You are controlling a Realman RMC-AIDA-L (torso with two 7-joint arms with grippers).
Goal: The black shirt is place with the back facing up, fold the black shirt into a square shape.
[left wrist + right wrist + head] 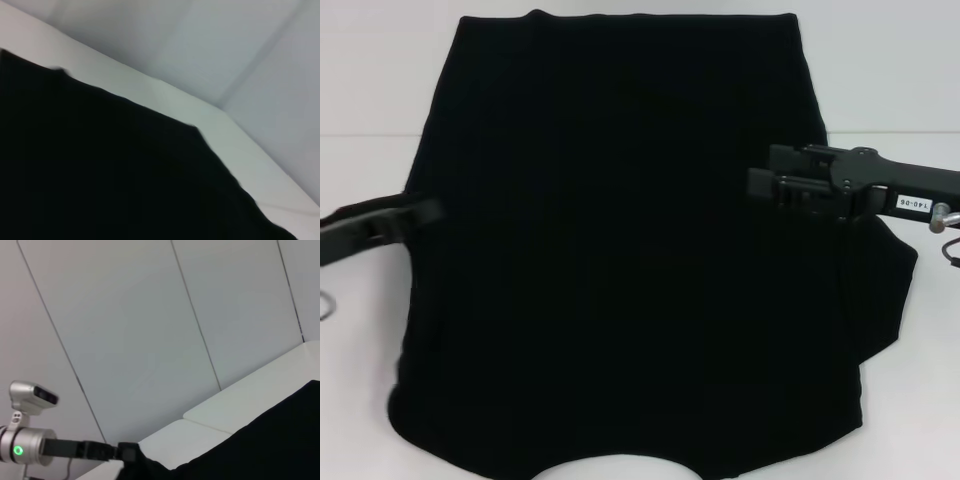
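1. one large, plain matte black soft-fabric shirt (620, 260) lies spread flat on the white table (370, 380), filling most of the head view; its straight far edge lies toward the wall, and a curved edge sits nearest the robot.
2. it looks light, limp and non-slippery, so it should drape and sag wherever it is lifted rather than hold a shape; pinching an edge or corner seems wiser than grabbing the middle, where several layers could bunch.
3. on the right side a fold of cloth sticks out past the body, a likely spot for a hold.
4. the black left gripper (415, 213) sits at the shirt's left edge; its fingers are shut.
5. the black right gripper (765, 185) hovers over the shirt's right edge; its fingers are open.
6. the grey panelled wall (150, 315) stands behind the table.
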